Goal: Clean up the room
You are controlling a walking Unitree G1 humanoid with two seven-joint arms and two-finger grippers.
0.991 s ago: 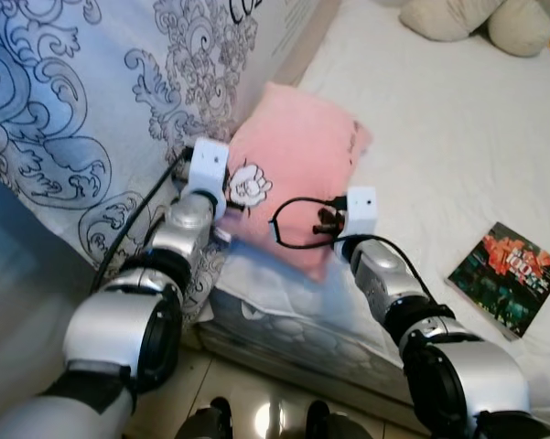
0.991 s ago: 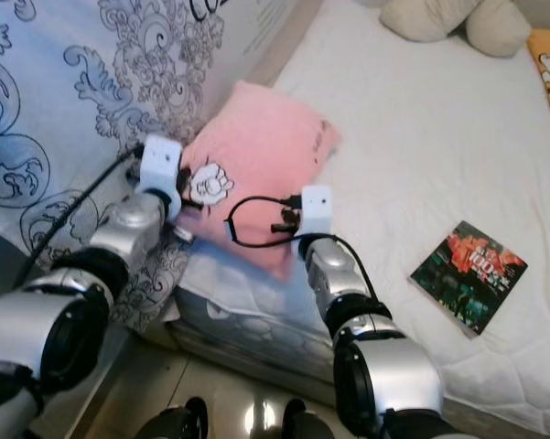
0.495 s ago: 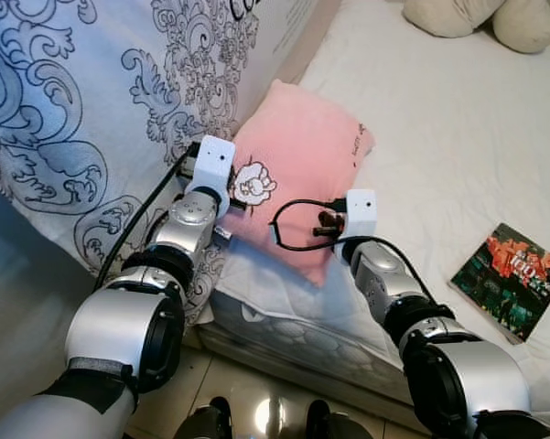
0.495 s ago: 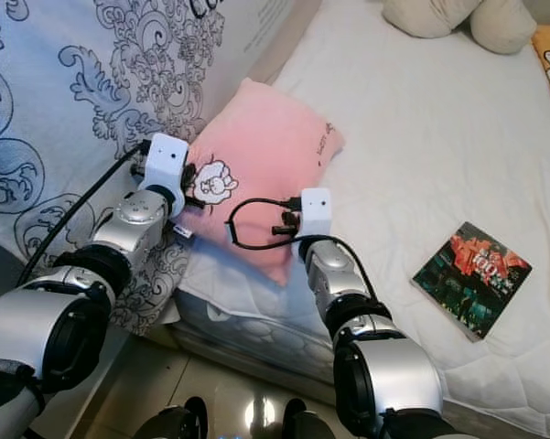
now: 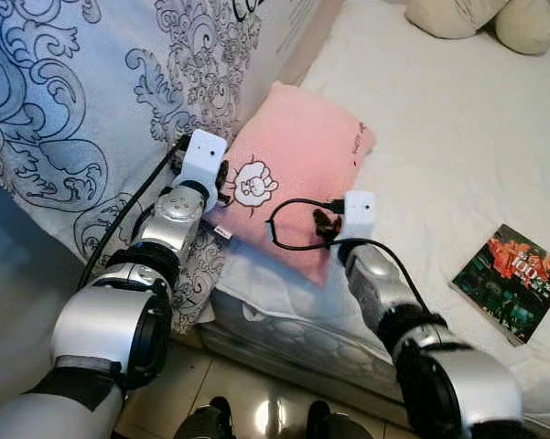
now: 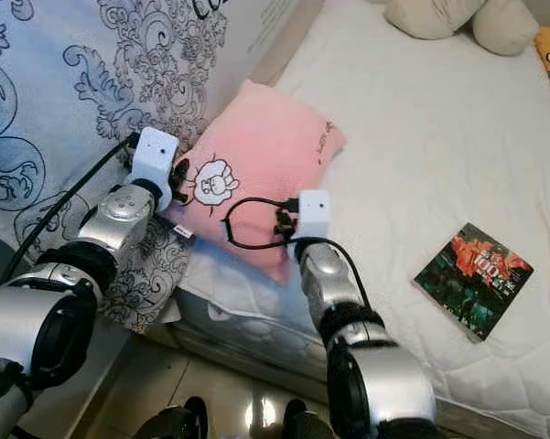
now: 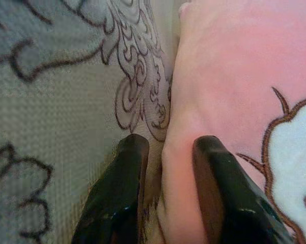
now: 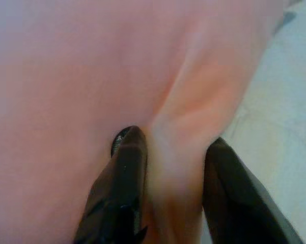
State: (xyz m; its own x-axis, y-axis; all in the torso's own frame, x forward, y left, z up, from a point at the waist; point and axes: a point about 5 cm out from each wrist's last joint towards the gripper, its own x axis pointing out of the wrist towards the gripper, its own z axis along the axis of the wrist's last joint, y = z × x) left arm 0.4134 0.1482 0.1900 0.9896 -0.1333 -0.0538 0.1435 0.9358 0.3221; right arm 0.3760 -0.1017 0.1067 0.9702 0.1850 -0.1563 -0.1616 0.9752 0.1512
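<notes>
Left wrist view: left end effector (image 7: pixel 165 188) stands open around the edge of the plush pink pillow (image 5: pixel 297 174) — right end effector (image 8: pixel 173 188) seemingly grips its bunched corner at the bed (image 5: pixel 458 137) edge.

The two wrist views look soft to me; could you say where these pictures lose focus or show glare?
Left wrist view: fingers blurred, pillow stitching fairly sharp. Right wrist view: pillow a soft pink haze, fingers blurred. Left eye view: right arm smeared; floor shows a bright glare spot.
</notes>
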